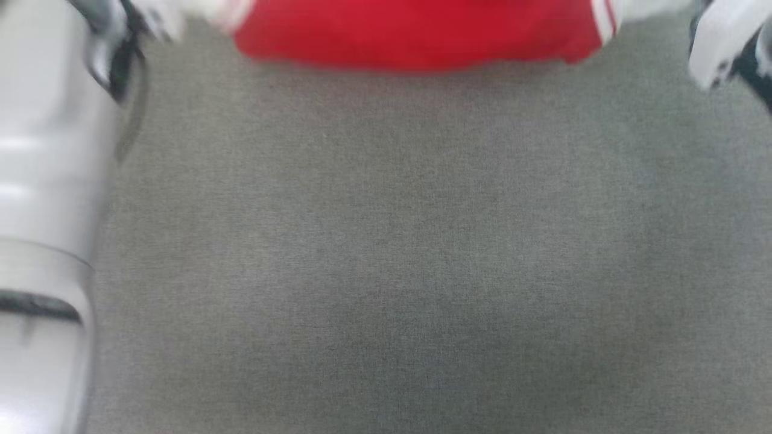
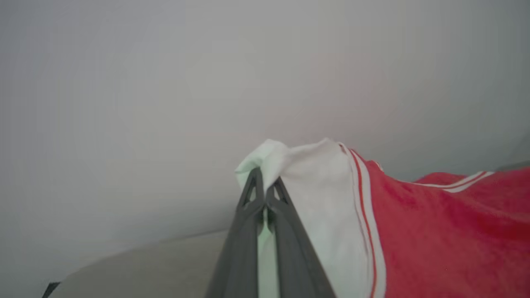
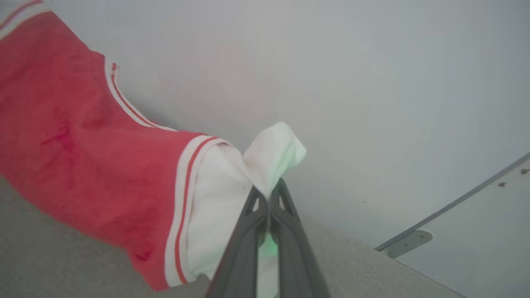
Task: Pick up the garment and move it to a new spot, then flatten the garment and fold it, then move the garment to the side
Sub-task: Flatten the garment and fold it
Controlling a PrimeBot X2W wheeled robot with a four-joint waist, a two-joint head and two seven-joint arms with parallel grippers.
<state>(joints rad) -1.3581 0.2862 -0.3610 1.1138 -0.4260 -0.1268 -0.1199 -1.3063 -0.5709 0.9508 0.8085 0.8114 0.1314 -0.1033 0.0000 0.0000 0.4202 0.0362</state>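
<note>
The garment [image 1: 416,33], red with white sleeves and striped trim, hangs stretched along the top edge of the head view, lifted off the grey surface. In the left wrist view my left gripper [image 2: 264,182] is shut on one white sleeve of the garment [image 2: 314,186], whose red body trails off to the right. My right gripper [image 3: 267,194] is shut on the other white sleeve of the garment [image 3: 215,194], with the red body spreading left. Motion blurs the head view.
A grey fabric surface [image 1: 410,253] spreads below the garment. My pale left forearm [image 1: 42,211] runs down the left side, and part of my right arm [image 1: 724,42] sits at the top right. A light wall and a panel with a bracket [image 3: 408,244] stand behind.
</note>
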